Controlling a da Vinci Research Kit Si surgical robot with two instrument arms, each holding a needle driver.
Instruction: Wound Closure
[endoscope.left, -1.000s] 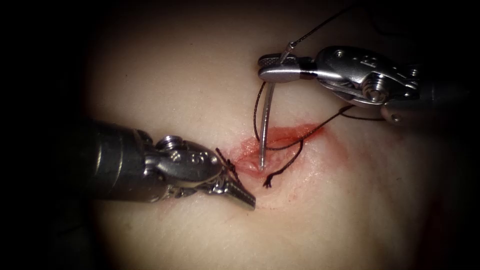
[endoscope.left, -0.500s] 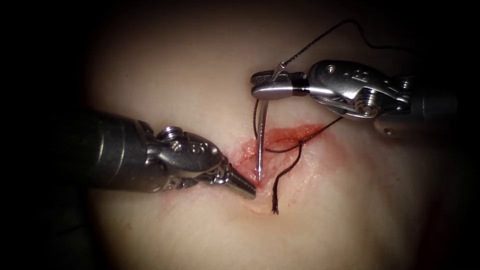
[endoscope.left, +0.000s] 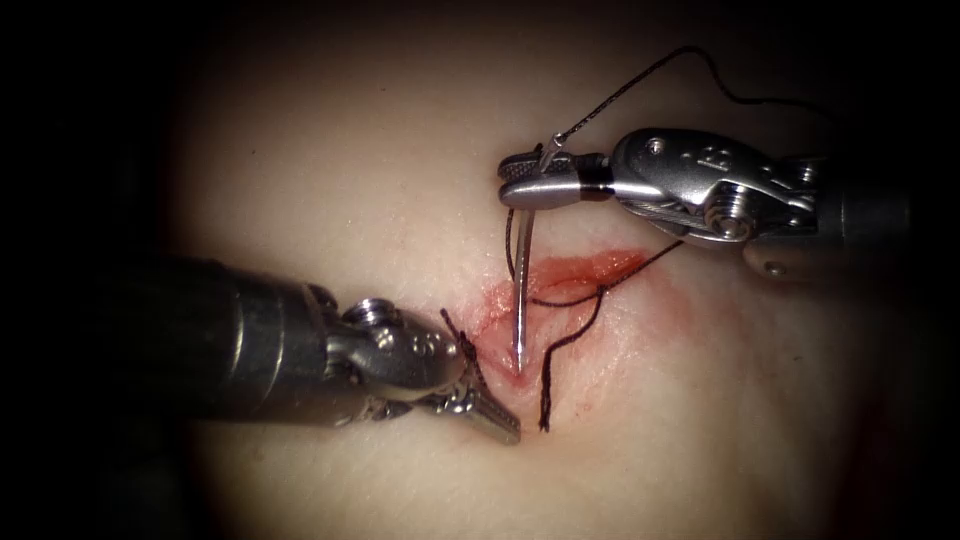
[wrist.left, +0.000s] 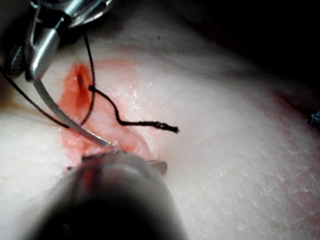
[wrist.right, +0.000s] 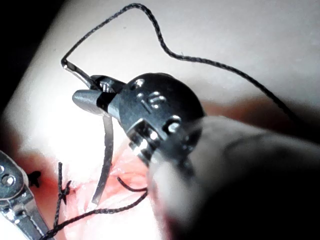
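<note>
Jaws of the right tool pinch the needle near its thread end.
Its tip has dropped to touch the wet red cut. At 8 o'clock, the left tool, narrow and holding nothing, slid lower. Dark thread curls on soft, pale tissue.

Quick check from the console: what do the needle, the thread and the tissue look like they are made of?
Needle: looks like polished steel, thin and curved, with a bright glint. It is held near its thread end by the right gripper, tip at the cut.
Thread: dark, apparently braided fibre; its cut end looks frayed.
Tissue: pale, soft pork belly with a moist sheen, red fluid around the cut.
</note>
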